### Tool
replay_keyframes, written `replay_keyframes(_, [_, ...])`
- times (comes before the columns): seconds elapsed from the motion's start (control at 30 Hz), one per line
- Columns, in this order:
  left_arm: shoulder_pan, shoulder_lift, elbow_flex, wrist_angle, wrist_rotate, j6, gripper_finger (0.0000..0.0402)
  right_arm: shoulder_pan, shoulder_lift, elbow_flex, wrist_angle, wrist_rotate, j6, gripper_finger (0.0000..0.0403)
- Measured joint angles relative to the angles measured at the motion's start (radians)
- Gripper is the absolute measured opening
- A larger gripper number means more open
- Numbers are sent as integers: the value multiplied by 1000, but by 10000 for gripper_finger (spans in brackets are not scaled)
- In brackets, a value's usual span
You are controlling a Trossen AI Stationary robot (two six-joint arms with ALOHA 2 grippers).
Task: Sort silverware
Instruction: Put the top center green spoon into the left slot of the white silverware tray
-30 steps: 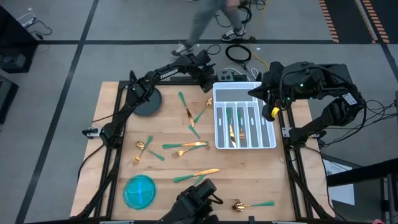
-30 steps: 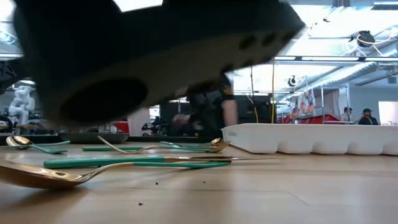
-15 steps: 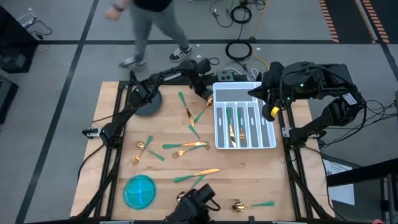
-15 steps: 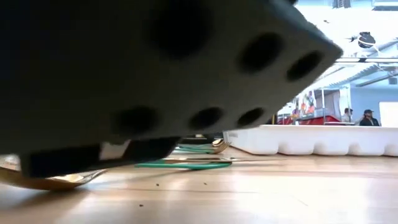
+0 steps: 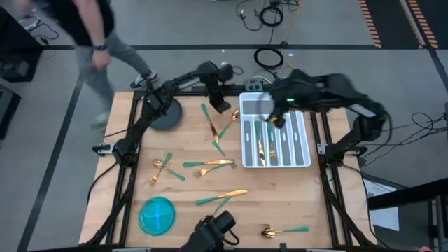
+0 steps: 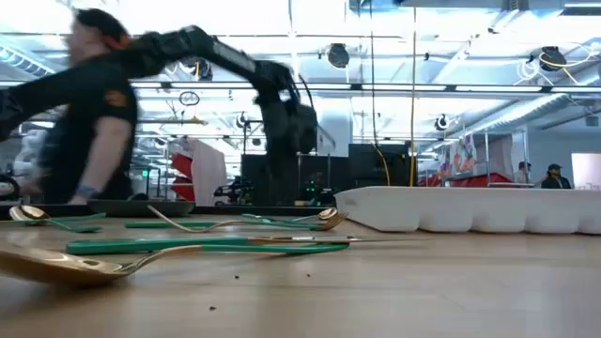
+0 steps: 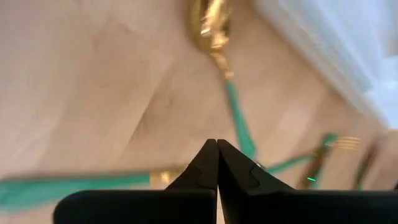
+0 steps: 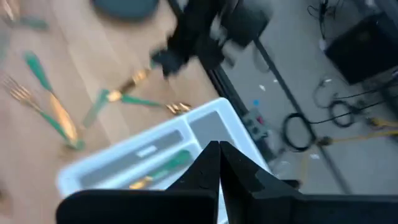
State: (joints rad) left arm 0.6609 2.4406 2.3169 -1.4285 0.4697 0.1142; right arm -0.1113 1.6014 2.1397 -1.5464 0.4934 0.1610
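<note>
Gold-headed silverware with teal handles lies scattered on the wooden table. One cluster is near the far middle, with a fork and knife nearer. A spoon lies at the near edge. A few pieces lie in the white tray. My left gripper hovers shut above the far cluster. In its wrist view the shut fingertips point down at a gold-headed piece. My right gripper hangs shut over the tray's far end and holds nothing.
A round blue bowl sits near the front left and a dark round disc at the far left. A dark robot arm reaches in over the near edge. A person walks beyond the table's far left corner.
My left gripper has come from the far edge toward the near edge, out over the silverware cluster, and tipped further down. My right gripper has swung from the tray's right side toward the left, over the tray. The dark shape that filled the low view is gone. The person has walked left.
</note>
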Motion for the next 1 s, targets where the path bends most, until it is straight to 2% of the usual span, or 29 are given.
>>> replay_keyframes(0.1, [2, -132, 0, -11, 0, 9, 0, -81, 70, -40, 8, -8, -155, 10])
replay_keyframes(0.17, [0, -240, 0, -20, 0, 21, 0, -139, 112, -66, 40, -65, -250, 27])
replay_keyframes(0.3, [-21, -492, 0, -13, 0, 23, 0, -239, 183, -89, 177, -229, -415, 82])
replay_keyframes(0.4, [-61, -687, 0, 33, -15, -4, 0, -276, 258, -91, 303, -244, -558, 132])
replay_keyframes(0.47, [-100, -809, 0, 84, -52, -37, 0, -279, 318, -93, 359, -289, -656, 163])
replay_keyframes(0.57, [-167, -963, 0, 158, -164, -118, 0, -269, 409, -93, 387, -372, -741, 196])
replay_keyframes(0.7, [-266, -1111, 2, 228, -289, -189, 0, -266, 517, -94, 381, -491, -804, 210])
replay_keyframes(0.83, [-333, -1202, 2, 239, -364, -212, 0, -261, 591, -94, 420, -502, -868, 208])
replay_keyframes(1.0, [-344, -1273, 1, 243, -429, -212, 0, -261, 654, -94, 462, -498, -939, 207])
